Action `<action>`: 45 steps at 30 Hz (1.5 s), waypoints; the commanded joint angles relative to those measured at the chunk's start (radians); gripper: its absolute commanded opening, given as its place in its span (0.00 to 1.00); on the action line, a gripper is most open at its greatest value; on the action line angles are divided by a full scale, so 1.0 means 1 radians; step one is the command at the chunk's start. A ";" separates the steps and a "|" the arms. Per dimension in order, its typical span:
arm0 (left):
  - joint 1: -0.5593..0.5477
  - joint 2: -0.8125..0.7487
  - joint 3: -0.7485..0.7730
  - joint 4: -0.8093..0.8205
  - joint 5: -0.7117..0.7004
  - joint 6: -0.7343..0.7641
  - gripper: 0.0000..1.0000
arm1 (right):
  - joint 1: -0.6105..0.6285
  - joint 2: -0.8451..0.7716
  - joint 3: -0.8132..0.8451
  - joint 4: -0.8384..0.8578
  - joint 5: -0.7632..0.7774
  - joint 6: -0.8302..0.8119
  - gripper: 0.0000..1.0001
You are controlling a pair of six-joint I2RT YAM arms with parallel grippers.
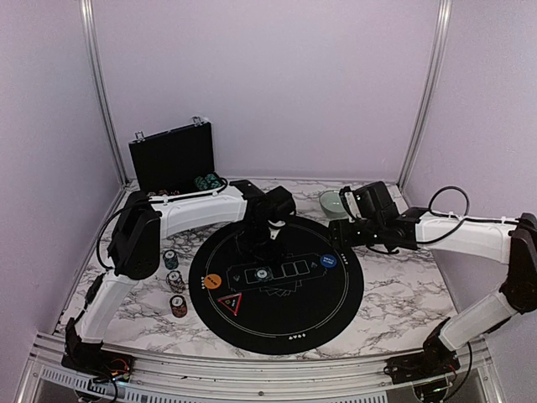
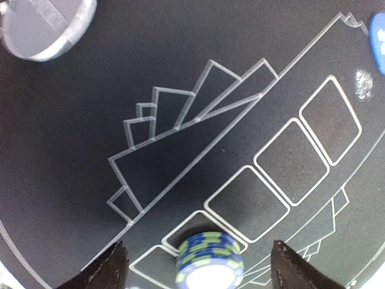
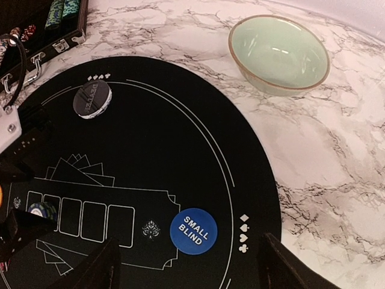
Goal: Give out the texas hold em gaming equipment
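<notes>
Left wrist view: the left gripper (image 2: 198,256) has its jaws spread wide. One dark finger (image 2: 111,271) sits low on each side, and a small chip stack (image 2: 210,260) stands between them, touching neither. The stack's edge is blue, broken by pale green stripes, and its top face is whitish. It rests on the second box from the left in a row of outlined card boxes printed on the round black mat (image 2: 72,120).

From the top external camera that stack is only a small spot near the mat's middle, under the left arm's wrist. Three more stacks (image 1: 175,280) stand in a line on the marble table (image 1: 403,302), just off the mat's left edge. The far one is greenish and the near one orange-brown.

An orange disc (image 1: 213,281) lies on the mat's left part. A blue disc (image 3: 194,230) lettered SMALL BLIND in white lies on its right part, beside the last card box. A grey disc (image 3: 92,99) with a pale rim lies near the mat's far edge.

The right gripper (image 3: 189,253) hangs above the mat near the blue disc, its jaws parted and grasping nothing. The black case (image 1: 172,159) stands open at the back left with chips inside. The pale green bowl (image 3: 280,54) sits on the marble beyond the mat's far right edge.
</notes>
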 commanded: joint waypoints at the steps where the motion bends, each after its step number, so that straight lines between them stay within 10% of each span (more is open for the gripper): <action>1: 0.030 -0.114 0.016 0.008 0.039 0.027 0.87 | -0.010 0.030 0.068 -0.027 -0.018 0.008 0.75; 30: 0.312 -0.770 -0.803 0.524 0.235 -0.012 0.94 | 0.269 0.488 0.539 -0.284 -0.017 0.051 0.76; 45: 0.460 -1.024 -0.971 0.702 0.051 -0.088 0.96 | 0.303 0.525 0.585 -0.296 -0.100 -0.057 0.77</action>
